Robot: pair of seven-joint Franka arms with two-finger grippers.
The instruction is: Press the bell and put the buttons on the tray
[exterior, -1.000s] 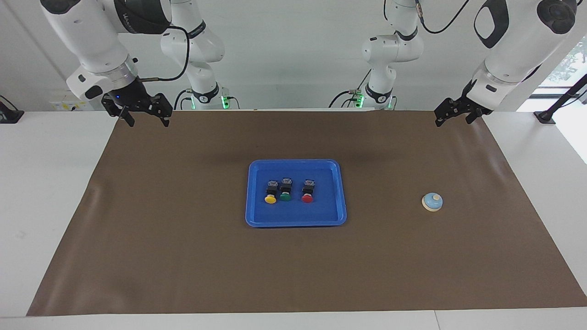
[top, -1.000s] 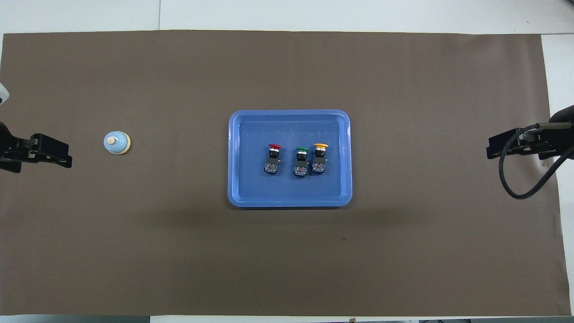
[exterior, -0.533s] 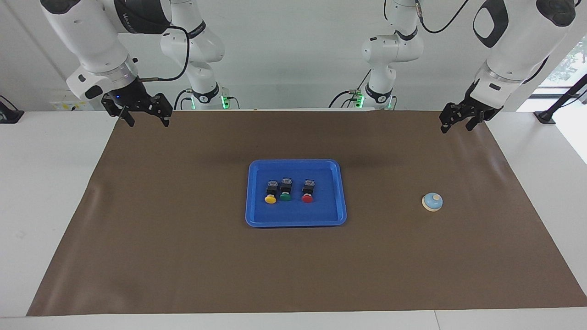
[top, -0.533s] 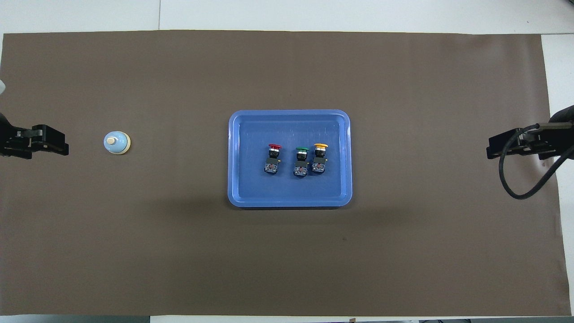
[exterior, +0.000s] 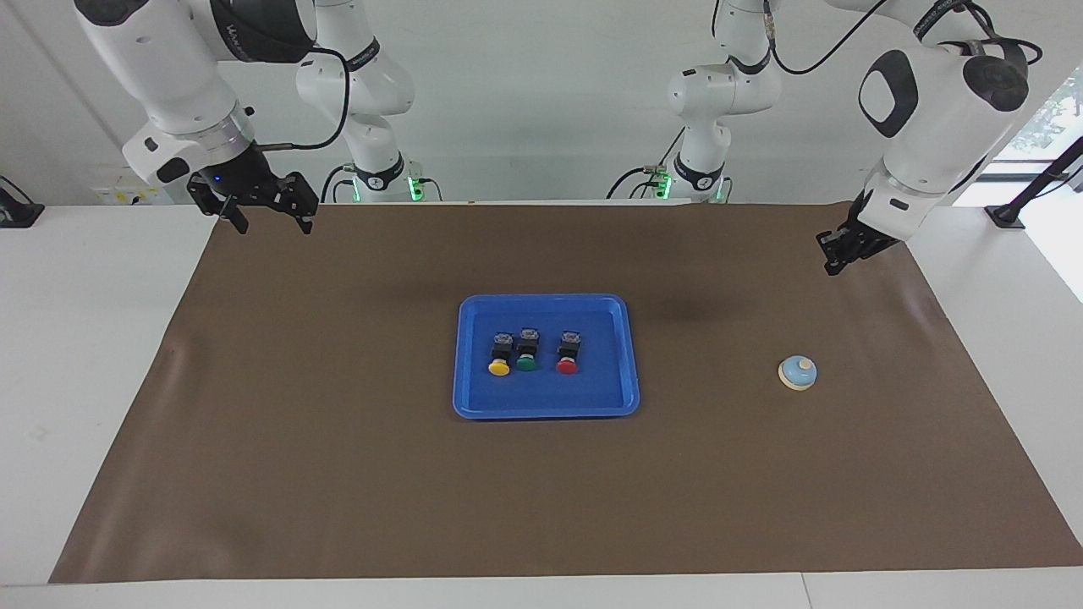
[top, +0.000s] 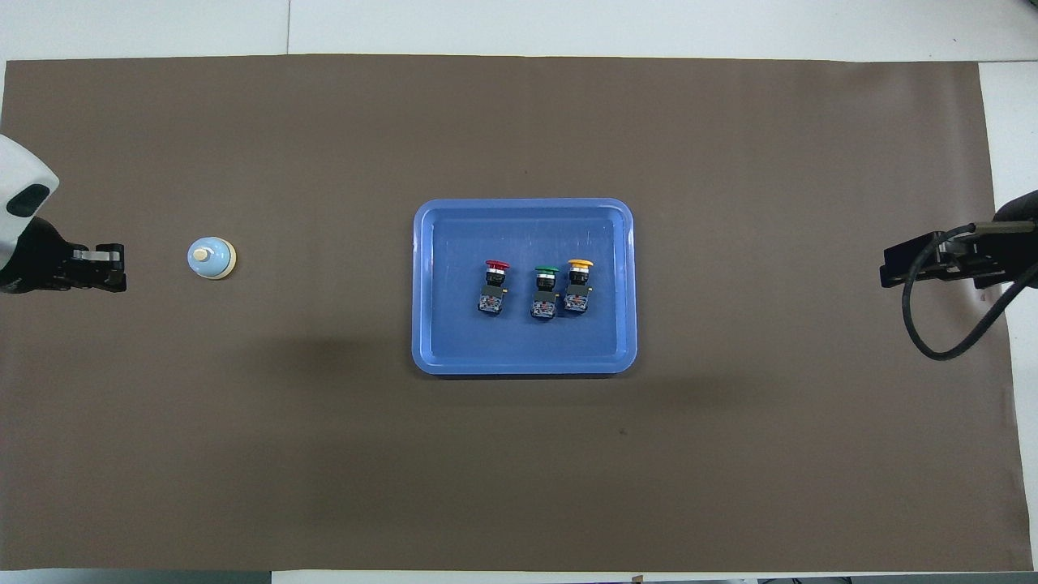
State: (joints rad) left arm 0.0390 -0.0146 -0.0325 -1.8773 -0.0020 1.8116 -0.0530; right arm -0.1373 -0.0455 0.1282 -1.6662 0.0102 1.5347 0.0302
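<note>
The blue tray lies mid-mat, also in the overhead view. The three buttons lie in it in a row: yellow, green and red; the overhead view shows red, green and yellow. The light-blue bell stands on the mat toward the left arm's end. My left gripper hangs in the air over the mat beside the bell, apart from it. My right gripper is open and empty, waiting over the mat's edge at the right arm's end.
A brown mat covers most of the white table. A black cable loops from the right wrist.
The left gripper has come down and moved out over the mat toward the bell, with its wrist turning. The right arm, the tray, the buttons and the bell have not moved.
</note>
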